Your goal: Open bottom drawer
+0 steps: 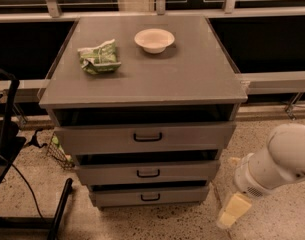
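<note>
The bottom drawer [150,195] is the lowest, narrowest grey front of the cabinet, with a small black loop handle [150,197]. It sits nearly flush, like the middle drawer [148,172] and the top drawer [145,136] above it. My white arm [277,166] comes in from the right edge. My gripper [231,213], with pale yellow fingers, hangs low near the floor, to the right of the bottom drawer and apart from it.
A white bowl [154,39] and a green crumpled bag [98,57] lie on the cabinet top [192,79]. A black stand and cable [12,149] are at the left. Speckled floor [282,219] lies around the cabinet.
</note>
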Tool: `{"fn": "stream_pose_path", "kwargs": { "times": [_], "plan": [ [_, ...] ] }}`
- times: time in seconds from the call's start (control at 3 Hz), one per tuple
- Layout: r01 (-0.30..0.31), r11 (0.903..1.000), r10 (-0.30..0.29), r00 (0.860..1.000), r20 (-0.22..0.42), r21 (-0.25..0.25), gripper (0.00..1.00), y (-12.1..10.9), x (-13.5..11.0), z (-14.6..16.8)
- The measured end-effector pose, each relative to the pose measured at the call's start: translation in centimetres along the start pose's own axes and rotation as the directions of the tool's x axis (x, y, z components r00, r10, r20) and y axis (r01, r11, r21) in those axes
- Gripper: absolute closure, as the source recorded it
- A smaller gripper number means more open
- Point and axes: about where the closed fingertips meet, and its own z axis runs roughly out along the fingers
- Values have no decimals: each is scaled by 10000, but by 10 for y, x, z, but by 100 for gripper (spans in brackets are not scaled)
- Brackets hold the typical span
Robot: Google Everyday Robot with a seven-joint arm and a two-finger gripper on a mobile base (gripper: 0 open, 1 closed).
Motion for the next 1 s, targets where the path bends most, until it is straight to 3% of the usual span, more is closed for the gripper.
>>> {"fn": "stream_pose_path", "kwargs": {
  "times": [0.67, 1.0],
  "plan": [
    [-324, 9975, 369, 9968, 711, -628, 0, 30, 35, 88],
    [-175, 9944, 353, 9845, 1721, -1042, 0, 46, 47, 147]
  ]
}}
